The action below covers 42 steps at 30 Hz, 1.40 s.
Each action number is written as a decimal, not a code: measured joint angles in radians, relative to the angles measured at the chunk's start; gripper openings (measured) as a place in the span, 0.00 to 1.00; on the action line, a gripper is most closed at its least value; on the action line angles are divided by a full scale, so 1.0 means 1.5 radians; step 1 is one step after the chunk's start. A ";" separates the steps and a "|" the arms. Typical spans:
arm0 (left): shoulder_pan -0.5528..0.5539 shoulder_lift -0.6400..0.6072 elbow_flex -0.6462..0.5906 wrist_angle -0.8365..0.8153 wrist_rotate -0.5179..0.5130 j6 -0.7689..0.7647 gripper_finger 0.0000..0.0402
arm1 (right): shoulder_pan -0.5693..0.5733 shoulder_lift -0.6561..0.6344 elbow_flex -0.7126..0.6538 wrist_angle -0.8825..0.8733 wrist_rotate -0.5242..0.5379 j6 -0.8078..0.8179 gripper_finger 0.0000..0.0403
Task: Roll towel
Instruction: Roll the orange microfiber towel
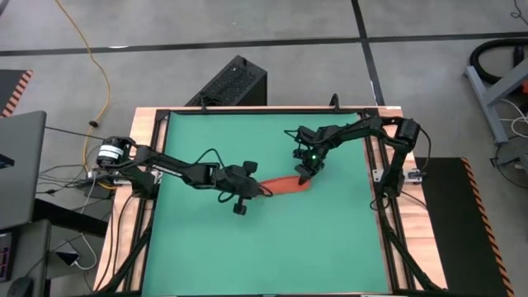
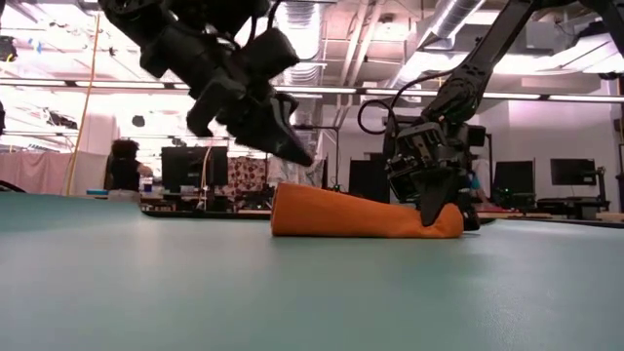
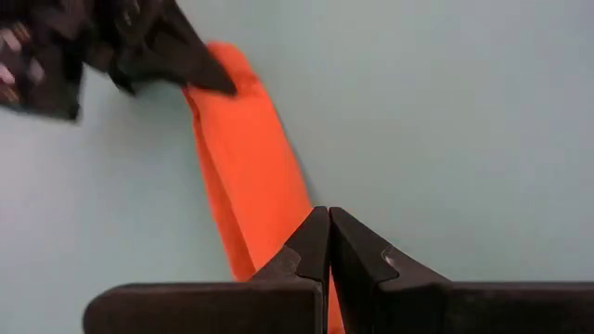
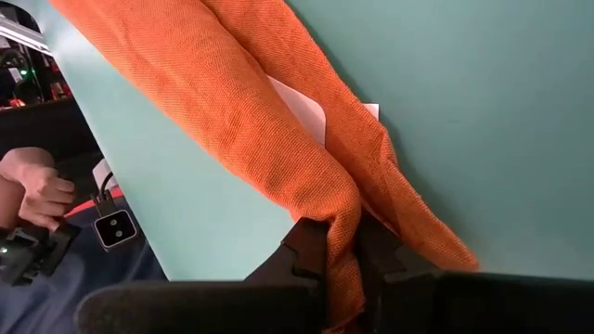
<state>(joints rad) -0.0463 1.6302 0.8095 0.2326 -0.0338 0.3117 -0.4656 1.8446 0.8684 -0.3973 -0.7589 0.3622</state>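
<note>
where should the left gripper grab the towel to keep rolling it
Probably the free end of the towel nearest the left gripper, coming from above. The towel lies as a long narrow fold on the green mat, and the right gripper already pinches its other end.

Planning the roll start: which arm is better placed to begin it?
Right, probably. The right gripper is already shut on one end of the orange-red cloth towel; the left gripper is shut, empty, above the other end.

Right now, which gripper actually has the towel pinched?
The right gripper: its fingers are shut on a fold of the towel. The left gripper is shut empty above the other end.
</note>
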 joint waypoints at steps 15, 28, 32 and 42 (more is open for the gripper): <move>0.049 0.083 0.045 -0.045 -0.019 -0.003 0.00 | 0.001 0.000 0.000 0.001 0.000 0.002 0.09; 0.068 0.083 0.045 -0.110 -0.016 -0.049 0.00 | 0.001 0.000 0.000 0.001 0.001 -0.003 0.10; 0.068 0.106 0.045 -0.107 -0.016 -0.059 0.00 | 0.001 0.000 -0.001 0.007 0.011 -0.008 0.12; 0.068 0.165 0.050 -0.116 0.001 -0.100 0.00 | 0.001 -0.006 0.000 0.027 0.026 -0.027 0.14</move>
<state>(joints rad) 0.0559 1.8782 0.8845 0.0590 -0.0322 0.1617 -0.4640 1.8363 0.8684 -0.3567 -0.7198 0.3212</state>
